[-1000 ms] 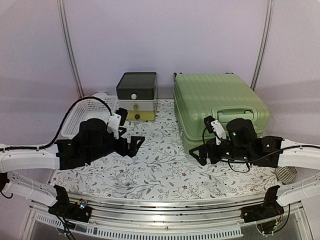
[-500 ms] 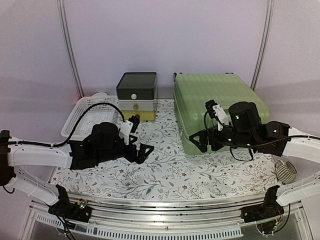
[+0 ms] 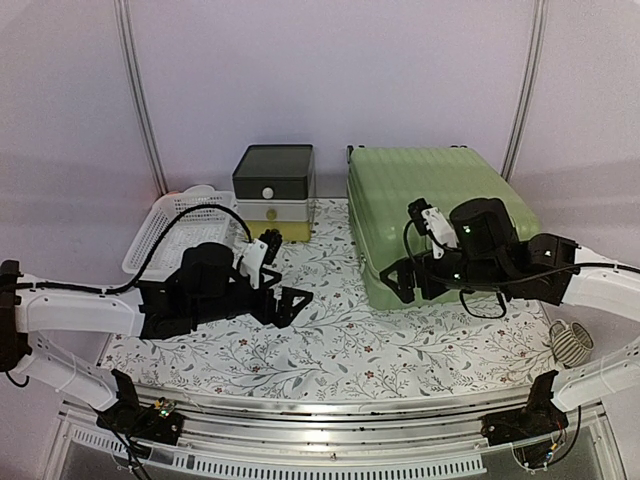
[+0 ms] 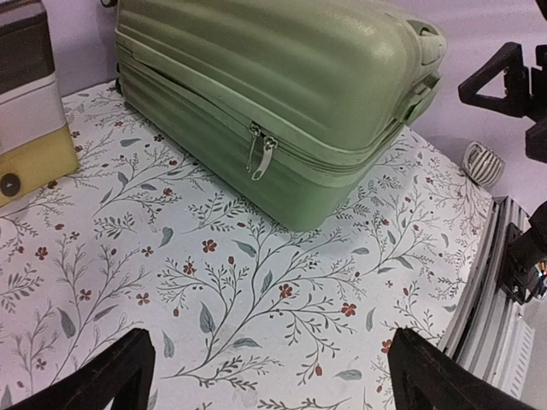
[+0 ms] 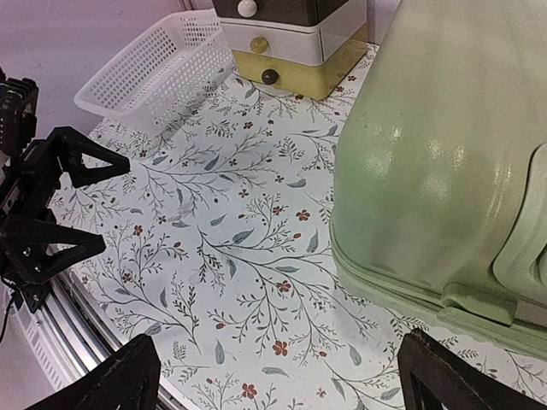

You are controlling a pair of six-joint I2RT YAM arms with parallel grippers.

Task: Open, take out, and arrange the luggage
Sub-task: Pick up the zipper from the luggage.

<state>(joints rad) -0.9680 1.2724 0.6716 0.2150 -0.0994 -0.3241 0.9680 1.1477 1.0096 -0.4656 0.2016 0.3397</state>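
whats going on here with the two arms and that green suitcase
Two robot arms are about to open the luggage, which lies flat and zipped shut on the floral cloth. The left pincer hovers open over the cloth, facing the zipper pulls. The right pincer is open by the case's near left corner, holding nothing. A drawer box and basket sit at the back left.

Light-green ribbed luggage (image 3: 430, 195), white floral-print tablecloth (image 3: 330, 340), white basket (image 5: 184, 73), yellow-and-white drawer box (image 3: 272, 195)
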